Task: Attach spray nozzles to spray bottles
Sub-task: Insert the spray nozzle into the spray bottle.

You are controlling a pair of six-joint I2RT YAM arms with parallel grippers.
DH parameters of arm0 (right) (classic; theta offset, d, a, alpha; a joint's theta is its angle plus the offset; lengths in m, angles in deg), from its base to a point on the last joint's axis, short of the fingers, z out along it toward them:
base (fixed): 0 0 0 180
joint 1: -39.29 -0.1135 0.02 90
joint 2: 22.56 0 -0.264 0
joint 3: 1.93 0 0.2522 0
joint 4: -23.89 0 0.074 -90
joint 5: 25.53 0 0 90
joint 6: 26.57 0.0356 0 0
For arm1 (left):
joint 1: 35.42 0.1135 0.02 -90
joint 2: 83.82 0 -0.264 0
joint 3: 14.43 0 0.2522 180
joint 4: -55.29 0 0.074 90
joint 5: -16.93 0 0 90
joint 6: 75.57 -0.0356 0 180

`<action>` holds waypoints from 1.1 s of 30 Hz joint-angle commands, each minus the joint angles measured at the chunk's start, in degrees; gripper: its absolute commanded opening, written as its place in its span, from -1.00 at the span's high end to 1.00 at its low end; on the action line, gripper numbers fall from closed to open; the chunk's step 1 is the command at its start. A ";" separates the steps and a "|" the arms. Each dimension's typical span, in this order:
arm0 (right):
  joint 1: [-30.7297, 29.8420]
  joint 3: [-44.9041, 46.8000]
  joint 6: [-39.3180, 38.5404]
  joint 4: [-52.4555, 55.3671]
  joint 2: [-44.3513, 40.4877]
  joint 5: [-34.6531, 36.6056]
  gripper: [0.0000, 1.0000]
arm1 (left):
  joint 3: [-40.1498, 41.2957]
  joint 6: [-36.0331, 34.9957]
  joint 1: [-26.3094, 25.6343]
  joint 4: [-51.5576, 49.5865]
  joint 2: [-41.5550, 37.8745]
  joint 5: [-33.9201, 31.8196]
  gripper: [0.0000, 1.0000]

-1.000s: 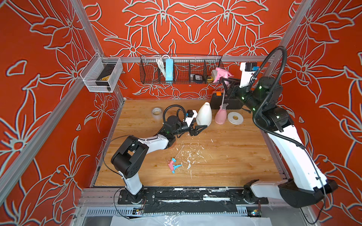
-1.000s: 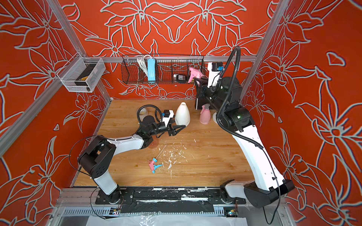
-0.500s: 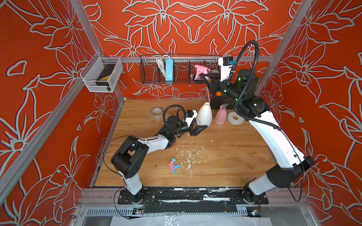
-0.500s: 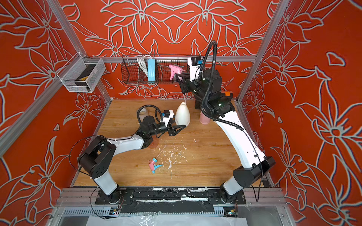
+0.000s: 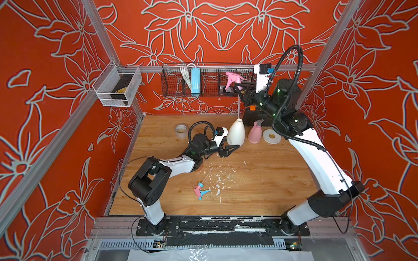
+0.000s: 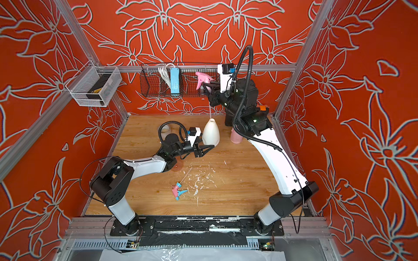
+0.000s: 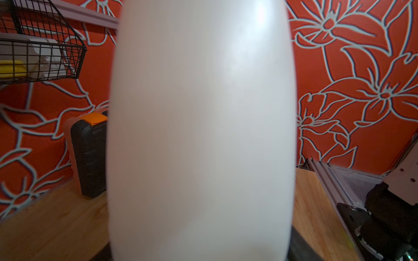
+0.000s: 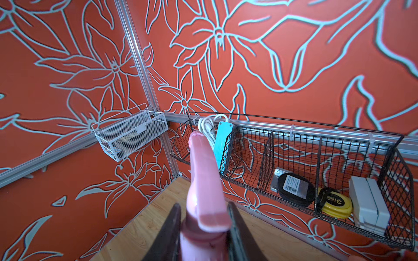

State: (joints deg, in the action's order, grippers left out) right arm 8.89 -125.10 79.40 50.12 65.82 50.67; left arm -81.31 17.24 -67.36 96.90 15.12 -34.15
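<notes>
A white spray bottle (image 5: pixel 236 133) (image 6: pixel 210 134) stands upright at the back of the table and fills the left wrist view (image 7: pixel 201 126). My left gripper (image 5: pixel 235 144) is shut on its base, with the far finger hidden behind it. High above, my right gripper (image 5: pixel 238 87) (image 8: pixel 204 217) is shut on an all-pink spray nozzle (image 5: pixel 232 79) (image 8: pixel 203 178). Its dip tube (image 5: pixel 238 108) hangs straight down to the white bottle's mouth. A pink spray bottle (image 5: pixel 253 136) with a nozzle on it stands to the right. A pink and blue nozzle (image 5: pixel 200 190) lies loose on the table.
A black case (image 5: pixel 250 115) (image 7: pixel 90 156) stands behind the bottles. White tape rolls lie at the back left (image 5: pixel 181 128) and right of the pink bottle (image 5: pixel 271 136). A wire basket (image 5: pixel 203 85) hangs on the back wall, close to the raised nozzle. White flakes (image 5: pixel 221 179) litter the table's middle.
My right arm has carried the pink nozzle leftward from above the pink bottle to above the white bottle. The left arm and white bottle have not moved.
</notes>
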 commanded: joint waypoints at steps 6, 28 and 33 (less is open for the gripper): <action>-0.33 2.91 -1.06 -2.61 -2.91 -0.38 0.73 | -0.58 0.26 0.01 1.38 -0.15 1.34 0.00; -0.45 27.65 -2.51 -11.08 -13.21 -7.38 0.57 | -5.93 7.66 3.20 6.01 0.47 2.29 0.02; -0.46 29.58 -2.65 -11.14 -14.54 -7.12 0.47 | -5.99 6.78 3.30 5.14 0.12 2.22 0.02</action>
State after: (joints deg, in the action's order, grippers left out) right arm 8.87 -96.53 77.69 39.45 53.15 44.64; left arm -85.79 24.23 -64.96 100.18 15.40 -31.40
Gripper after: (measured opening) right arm 0.322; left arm 0.662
